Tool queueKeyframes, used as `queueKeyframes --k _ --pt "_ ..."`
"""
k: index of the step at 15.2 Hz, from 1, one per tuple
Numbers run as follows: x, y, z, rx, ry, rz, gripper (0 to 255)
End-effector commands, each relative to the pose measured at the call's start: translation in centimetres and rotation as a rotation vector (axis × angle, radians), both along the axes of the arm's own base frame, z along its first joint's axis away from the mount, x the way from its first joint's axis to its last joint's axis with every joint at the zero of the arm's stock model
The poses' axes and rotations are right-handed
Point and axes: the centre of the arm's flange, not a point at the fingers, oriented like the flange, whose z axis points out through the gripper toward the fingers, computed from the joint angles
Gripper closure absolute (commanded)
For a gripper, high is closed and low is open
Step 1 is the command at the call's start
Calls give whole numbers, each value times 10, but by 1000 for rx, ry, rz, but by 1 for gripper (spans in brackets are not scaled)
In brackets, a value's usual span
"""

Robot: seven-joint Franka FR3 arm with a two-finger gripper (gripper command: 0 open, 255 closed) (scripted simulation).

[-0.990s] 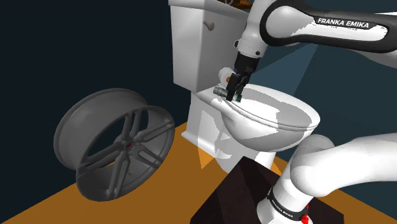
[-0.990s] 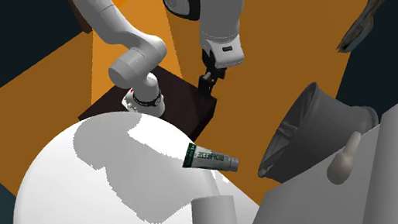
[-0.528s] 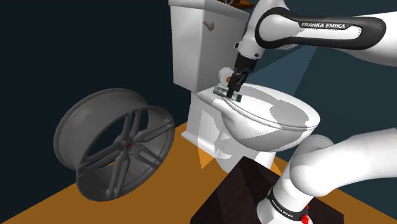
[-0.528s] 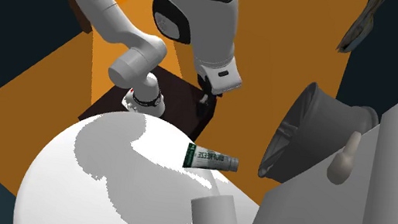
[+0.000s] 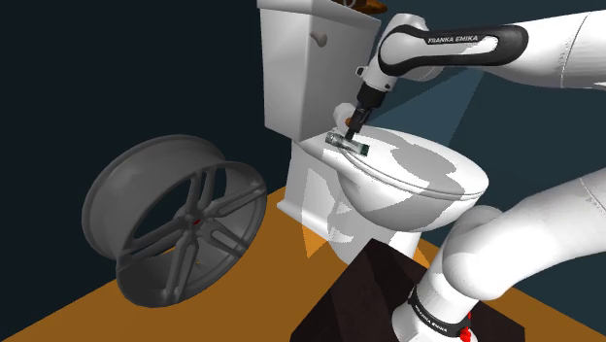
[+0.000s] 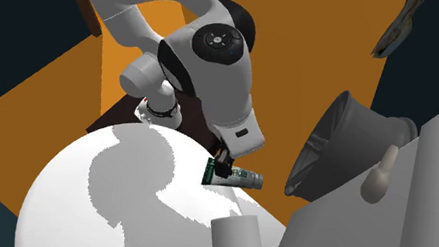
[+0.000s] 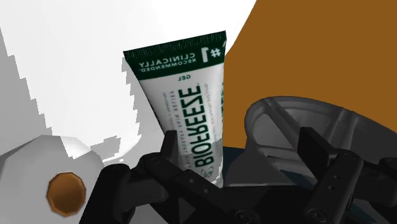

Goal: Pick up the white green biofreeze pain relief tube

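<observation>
The white and dark green Biofreeze tube [image 5: 347,147] lies flat on the closed white toilet lid [image 5: 427,170], near the hinge and the tank. My gripper [image 5: 349,126] hangs just above it, pointing down. Across from the arm, the gripper [image 6: 221,163] sits over the tube's [image 6: 238,178] body, clear of its green crimped end. In the wrist view the gripper [image 7: 242,149] is open, its fingers [image 7: 170,153] standing apart. The tube [image 7: 184,102] lies below the one finger rather than centred, and nothing clasps it.
The toilet tank [image 5: 301,68] rises right behind the tube. A grey wheel rim [image 5: 175,219] leans on the orange floor at the shoulder view's left, close beside the toilet [image 6: 336,141]. My dark stand [image 5: 359,301] is in front of the bowl.
The hand has come down and toward the tank, from well above the lid to just over the tube. The tube has not moved.
</observation>
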Motion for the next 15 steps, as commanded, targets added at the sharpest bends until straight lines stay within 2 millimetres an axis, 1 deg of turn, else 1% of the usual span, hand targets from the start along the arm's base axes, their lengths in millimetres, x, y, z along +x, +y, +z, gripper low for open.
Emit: queueKeyframes --k 1,2,9,11,12,15 --pt "14 -25 -4 3 -17 25 0" --pt "19 -33 -6 4 -23 33 0" --pt "19 -33 -43 4 -23 33 0" --pt "19 -33 -46 4 -23 33 0" --pt "18 -33 -46 4 -23 33 255" --pt "18 -33 -47 4 -23 33 255"
